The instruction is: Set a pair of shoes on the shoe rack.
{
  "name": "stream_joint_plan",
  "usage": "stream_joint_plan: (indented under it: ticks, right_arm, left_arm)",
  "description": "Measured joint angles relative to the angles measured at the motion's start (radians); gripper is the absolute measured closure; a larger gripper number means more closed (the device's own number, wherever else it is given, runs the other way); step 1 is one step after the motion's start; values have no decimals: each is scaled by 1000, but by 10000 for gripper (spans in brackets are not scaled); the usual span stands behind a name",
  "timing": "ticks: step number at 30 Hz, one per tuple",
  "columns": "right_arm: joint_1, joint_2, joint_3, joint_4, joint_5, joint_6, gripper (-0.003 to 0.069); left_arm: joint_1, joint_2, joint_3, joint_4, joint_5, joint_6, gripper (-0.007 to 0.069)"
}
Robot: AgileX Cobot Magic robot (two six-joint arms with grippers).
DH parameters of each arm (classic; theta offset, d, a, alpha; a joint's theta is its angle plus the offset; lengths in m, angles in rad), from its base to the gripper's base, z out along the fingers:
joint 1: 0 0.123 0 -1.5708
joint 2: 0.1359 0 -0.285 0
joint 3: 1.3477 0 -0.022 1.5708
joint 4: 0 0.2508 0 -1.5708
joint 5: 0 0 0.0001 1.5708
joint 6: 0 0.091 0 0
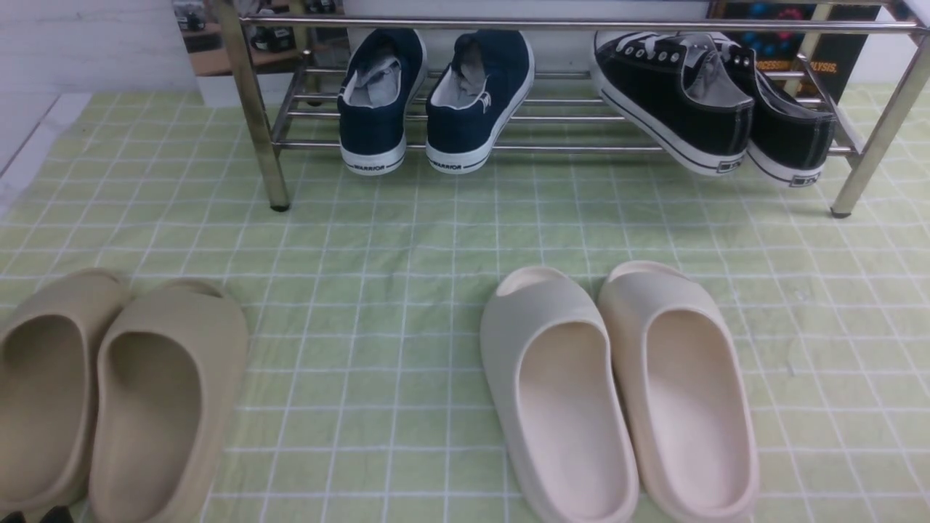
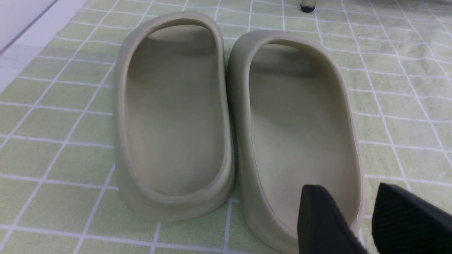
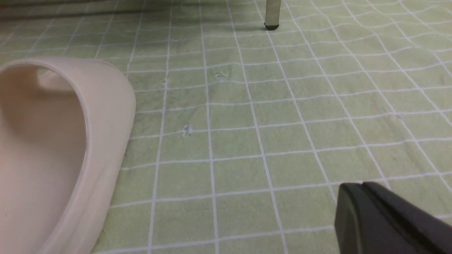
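Nearest to the robot, the left pincer (image 2: 356,225) hangs low over the heel end of the tan slides (image 1: 109,392); its two black fingers stand apart with a clear gap, so it is released and grasps nothing; one finger is just over the rim of the slide on the inner side. The right pincer (image 3: 367,211) is also low, above the bare green checked cloth (image 1: 378,290); its fingers lie pressed together with only a seam between them, so it is clenched and empty; the cream slides (image 1: 617,392) lie just beside it, toward the middle of the scene.

Farther on, the cloth is free up to the shoe rack (image 1: 254,116); on its low rails stand the navy slip-on sneakers (image 1: 436,94), toward the left; toward the right lies the pair of shoes (image 1: 712,94), the two black canvas sneakers with white laces, touching each other.

The relation that matters: the black pair is already on the rack, straight ahead of the right pincer and well apart from both pincers; the right arm is the nearer one. The long axis of each sneaker runs front to back but slanted, toes to the back and toward the left, heels over the front rail and hanging a little past it. I judge the placing as done, or nearly; if any move is left, it is a small push of the heels inward, because the pair leans and might slide off the front rail.
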Motion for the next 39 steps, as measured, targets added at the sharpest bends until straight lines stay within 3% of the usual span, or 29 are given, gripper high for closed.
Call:
stream_joint_plan:
  ticks: [39]
  right_arm:
    - [0,0,0,0,5,4,644]
  left_arm:
    - [0,0,0,0,0,0,386]
